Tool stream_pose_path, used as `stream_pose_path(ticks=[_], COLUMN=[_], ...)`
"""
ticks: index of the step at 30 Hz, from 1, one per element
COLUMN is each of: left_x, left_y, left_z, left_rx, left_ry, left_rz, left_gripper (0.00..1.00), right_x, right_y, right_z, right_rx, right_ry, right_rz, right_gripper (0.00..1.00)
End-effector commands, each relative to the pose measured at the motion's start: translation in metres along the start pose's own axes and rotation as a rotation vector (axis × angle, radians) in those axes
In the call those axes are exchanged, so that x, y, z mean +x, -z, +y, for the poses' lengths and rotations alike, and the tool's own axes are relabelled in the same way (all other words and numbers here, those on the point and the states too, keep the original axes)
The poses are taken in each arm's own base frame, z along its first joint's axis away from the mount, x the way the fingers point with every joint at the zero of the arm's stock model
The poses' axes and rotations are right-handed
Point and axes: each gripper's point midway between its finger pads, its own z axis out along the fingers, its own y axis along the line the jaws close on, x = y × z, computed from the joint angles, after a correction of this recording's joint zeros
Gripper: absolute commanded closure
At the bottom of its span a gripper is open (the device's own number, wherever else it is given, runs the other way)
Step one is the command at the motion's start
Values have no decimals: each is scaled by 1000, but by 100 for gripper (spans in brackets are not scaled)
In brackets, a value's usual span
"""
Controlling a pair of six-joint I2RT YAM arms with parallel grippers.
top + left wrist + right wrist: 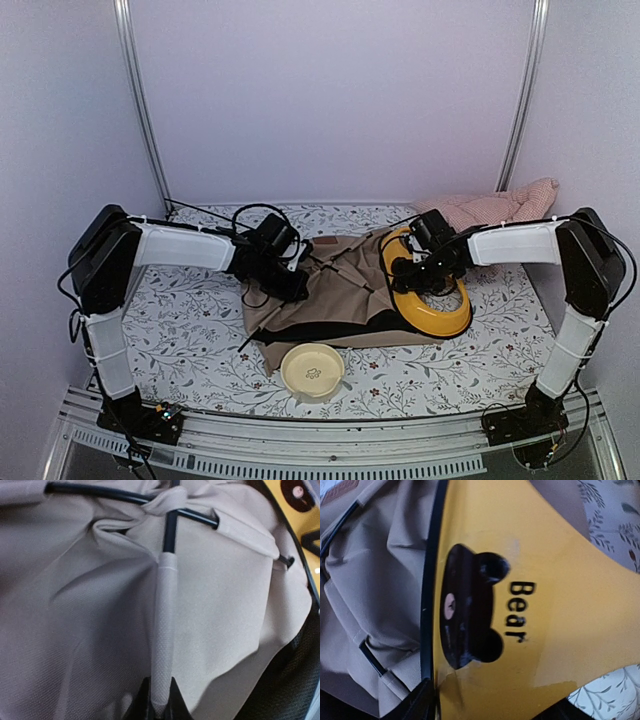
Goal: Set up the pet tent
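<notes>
Tent lies collapsed on desk, unraised; left end effector pinches its pole sleeve, right end effector over tray, grip unclear.

top view evenly lit, soft diffuse light from above, faint purple cast on the walls, weak shadows on the table. left wrist view dimmer, darkest at its near edge, pet tent fabric slightly soft. right wrist view very close, yellow tray soft-focus with mild sheen.
</notes>
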Motion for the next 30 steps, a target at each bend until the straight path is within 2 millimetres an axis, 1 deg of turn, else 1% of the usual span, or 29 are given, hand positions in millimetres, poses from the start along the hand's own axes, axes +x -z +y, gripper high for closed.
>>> stream_pose_path(ticks=[1, 5, 6, 7, 8, 11, 13, 15, 17, 20, 23, 24, 26, 28, 30], left_x=[-5, -16, -20, -24, -28, -44, -53, -59, -61, -62, -67, -69, -75, -80, -85], left_y=[-2, 17, 22, 29, 35, 58, 71, 80, 87, 95, 103, 106, 114, 124, 135], left_z=[16, 40, 46, 53, 57, 62, 64, 69, 75, 81, 79, 77, 70, 66, 65], left_rx=[-96, -154, -163, -169, -168, -155, -170, -196, -212, -233, -224, -217, -186, -175, -179], left_ry=[18, 90, 111, 133, 152, 176, 168, 166, 176, 185, 173, 170, 157, 157, 160], left_rz=[-29, -108, -129, -151, -173, -257, -298, -319, -334, -350, -373, -382, -414, -444, -475], left_gripper=[100, 100, 100, 100, 100, 100, 100, 100, 100, 100, 100, 100, 100, 100, 100], right_x=[-7, -10, -9, -10, -8, -5, 0, 5, 6, 7, 10, 10, 9, 4, 0], right_y=[3, 20, 25, 31, 34, 49, 56, 61, 67, 75, 77, 77, 80, 88, 95], right_z=[-3, -28, -32, -36, -41, -54, -63, -71, -73, -72, -63, -58, -49, -43, -43], right_rx=[28, 101, 106, 112, 124, 155, 158, 146, 126, 96, 36, 7, -40, -64, -61], right_ry=[-46, -81, -89, -94, -101, -120, -141, -168, -186, -197, -199, -192, -179, -168, -165], right_rz=[-44, -76, -80, -89, -91, -108, -108, -107, -117, -124, -112, -107, -102, -114, -134], right_gripper=[47, 85, 92, 96, 98, 99, 97, 94, 92, 89, 83, 74, 62, 52, 43])
